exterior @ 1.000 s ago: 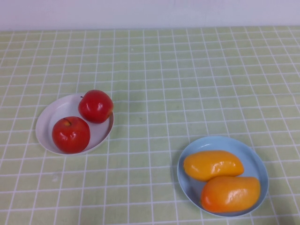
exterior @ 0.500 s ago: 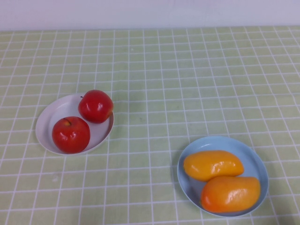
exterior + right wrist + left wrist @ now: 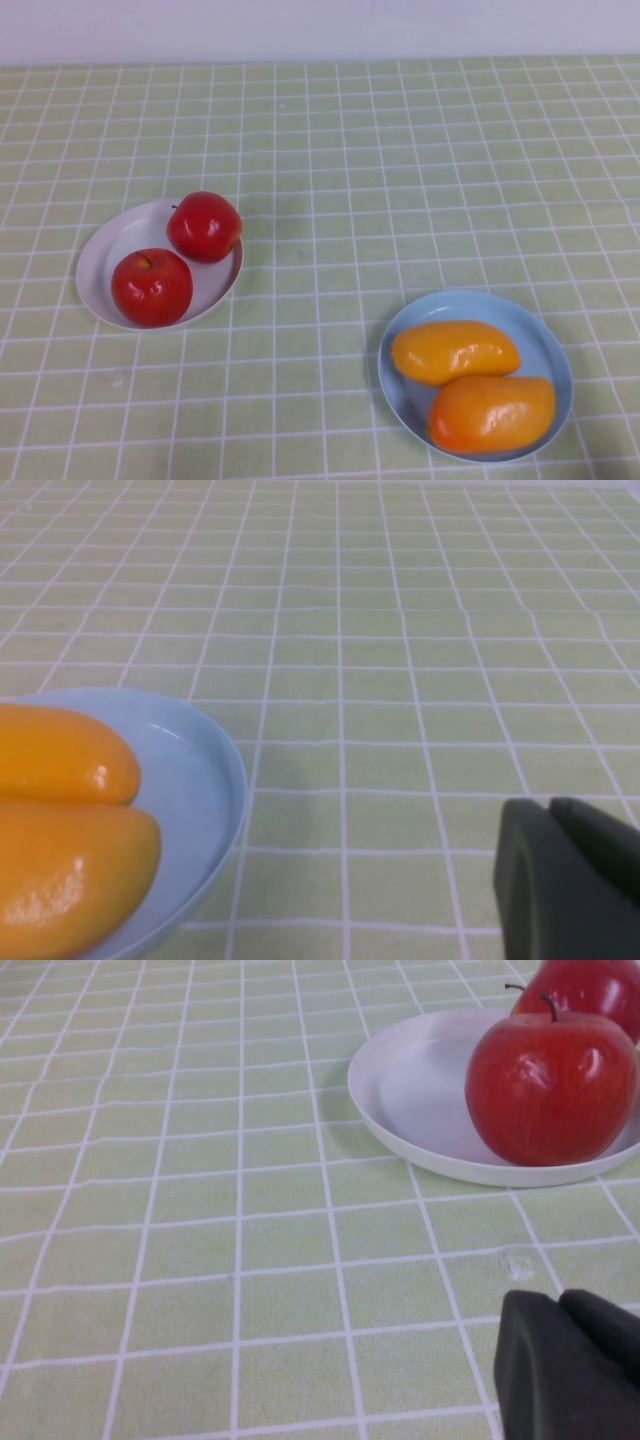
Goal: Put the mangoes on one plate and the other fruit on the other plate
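High view: green checked tablecloth (image 3: 400, 150), no arms in sight. White plate (image 3: 112, 250) sits on the robot's left with both red apples on it, one apple (image 3: 151, 287) at the near side, the other apple (image 3: 204, 226) at the far-right side, the two just about touching. Light blue plate (image 3: 545, 330) sits near-right, well apart from the white plate, holding both mangoes, the farther mango (image 3: 454, 351) lying across the plate's middle, the nearer mango (image 3: 491, 412) against its near rim, touching each other. So mangoes on the blue plate, apples on the white one. Left wrist view: white plate (image 3: 420, 1100) with the closer apple (image 3: 550, 1085) resting upright, stem up, and the second apple (image 3: 590, 985) partly hidden behind it and cut by the frame edge. Left gripper (image 3: 565, 1370) shows only as a dark tip at the corner, above bare cloth, near the plate but not touching it; two dark parts look pressed together, holding nothing. Right wrist view: blue plate rim (image 3: 225, 780) with the two mangoes (image 3: 60, 755) (image 3: 70, 880) stacked side by side, touching. Right gripper (image 3: 565, 880) is a dark tip at the corner over bare cloth, apart from the plate; its parts look closed against each other, empty.
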